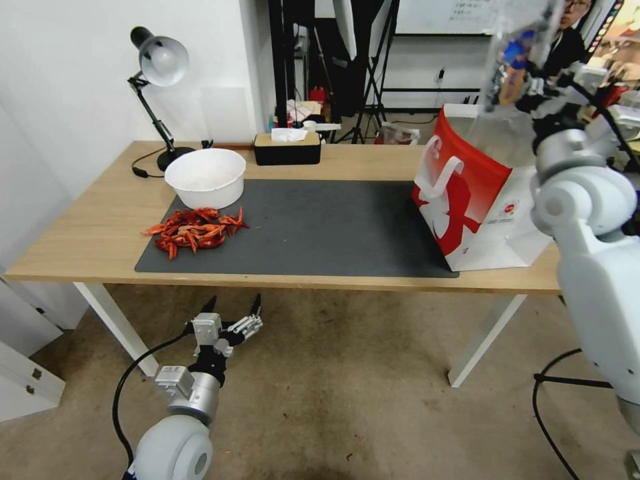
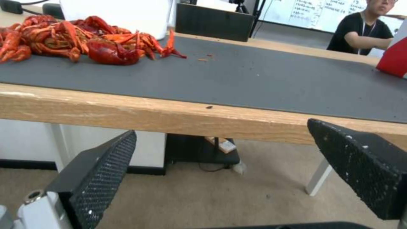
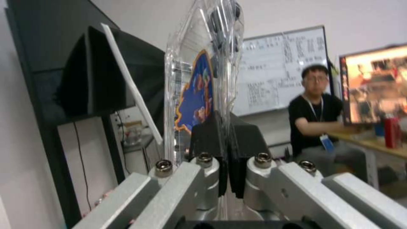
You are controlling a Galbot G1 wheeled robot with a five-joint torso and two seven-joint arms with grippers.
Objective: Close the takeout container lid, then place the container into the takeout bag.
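The right hand (image 3: 227, 159) is clamped on the takeout container (image 1: 517, 57), holding it high in the air; the takeout bag (image 1: 470, 200) stands below the hand on the desk (image 1: 100, 227), its mouth open upward. In the right wrist view the two black pads meet on the clear plastic edge, and the box stands on end above them, its halves pressed together, so the closing step looks done and the placing step is in hand. The lid (image 3: 197, 95) faces the camera there with its blue and orange label, and dark berries crowd the upper end of the box.

The next move, as I judge it, calls for lowering the box straight down between the bag's walls and white handles, without catching the translucent liner or tipping the light paper bag over.

The container is thin, glossy and springy plastic, likely to flex or pop open if squeezed unevenly. The bag is boxy, stiff paper with red and white panels.

The left hand (image 1: 230, 320) hangs idle just off the desk's front edge with its ribbed black fingers (image 2: 100, 168) spread apart and nothing between them. Ahead of it lie a dark mat (image 1: 320, 227), a pile of red crayfish (image 1: 193, 230) and a round white bowl (image 1: 205, 177).
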